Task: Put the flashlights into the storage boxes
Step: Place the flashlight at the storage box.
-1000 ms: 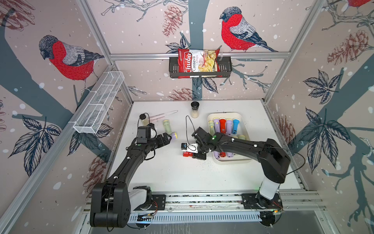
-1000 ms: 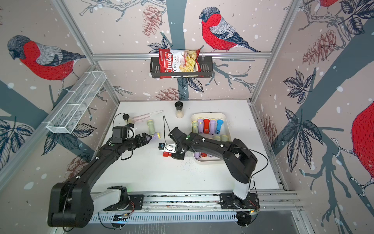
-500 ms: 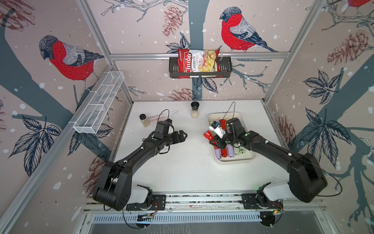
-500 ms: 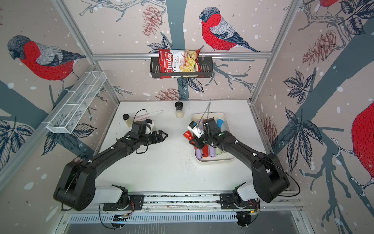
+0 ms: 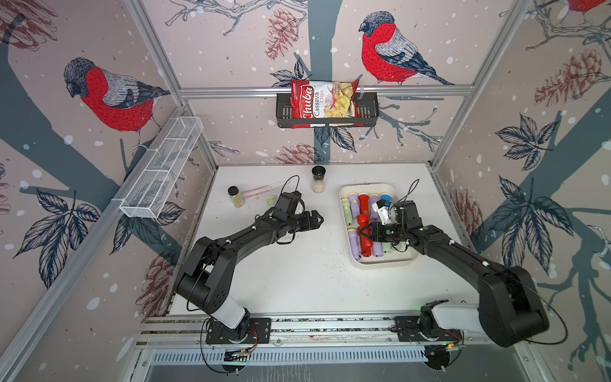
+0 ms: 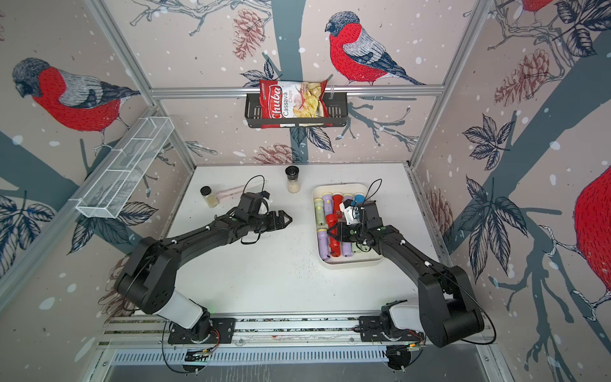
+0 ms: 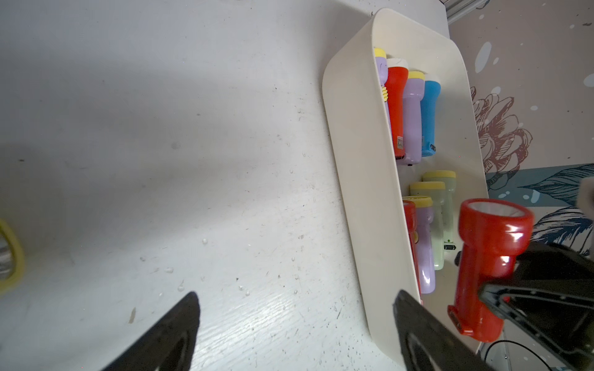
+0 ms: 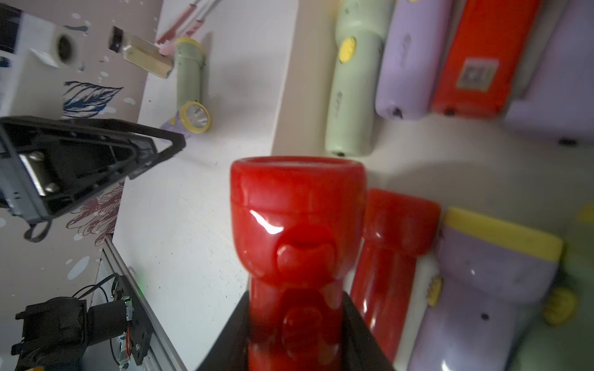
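Leftmost, two loose flashlights (image 8: 189,74) lie on the white desk (image 5: 297,271) beside a jar (image 5: 236,198), the left fingers (image 7: 167,337) spread wide nearby. Rightward, the cream tray (image 5: 380,263) holds two rows of flashlights (image 5: 353,205), with the right fingers (image 8: 225,347) clamped on a red flashlight (image 8: 299,231) over it.

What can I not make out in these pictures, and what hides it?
- Top views: the left arm covers the lilac flashlight wholly, and the pale green flashlight except its head.
- Top views: the right arm covers part of the tray, so its flashlights cannot be counted.
- Left wrist view: a blurred yellow rim is cut off by the picture's edge; its owner is unclear.
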Robot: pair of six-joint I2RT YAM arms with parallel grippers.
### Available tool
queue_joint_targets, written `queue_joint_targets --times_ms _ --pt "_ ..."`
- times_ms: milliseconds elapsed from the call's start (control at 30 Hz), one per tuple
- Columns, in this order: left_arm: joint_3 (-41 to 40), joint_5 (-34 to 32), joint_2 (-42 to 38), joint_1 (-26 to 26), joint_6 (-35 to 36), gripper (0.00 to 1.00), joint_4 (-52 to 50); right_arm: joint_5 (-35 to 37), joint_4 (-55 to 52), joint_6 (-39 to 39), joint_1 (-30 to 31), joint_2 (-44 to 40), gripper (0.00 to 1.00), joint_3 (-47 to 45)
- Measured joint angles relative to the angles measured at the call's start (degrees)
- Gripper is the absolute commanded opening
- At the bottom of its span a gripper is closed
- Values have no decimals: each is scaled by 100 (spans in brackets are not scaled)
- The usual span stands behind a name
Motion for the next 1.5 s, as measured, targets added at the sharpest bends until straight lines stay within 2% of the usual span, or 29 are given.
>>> queue_joint_targets --times_ms 300,567,700,933,1200,1333,1500 --pt "125 -13 70 -20 2 93 9 98 96 466 133 -33 51 -229" --pt "162 -118 -26 -20 46 93 -52 319 -4 455 186 -118 54 33" --pt "264 -168 -114 28 192 92 -227 560 -195 407 236 -439 54 186" --pt "444 -507 -562 529 739 91 -1001 999 0 -24 776 -1252 55 247" --pt "402 -1268 -1268 988 1670 90 -1945 1161 391 -546 1419 -1239 56 254" --pt "402 -1303 -1207 1362 2197 89 -2149 1207 428 -780 1565 -1060 56 365" --pt "634 -1198 -577 1731 2767 89 -2461 1239 470 -935 1744 -944 57 452"
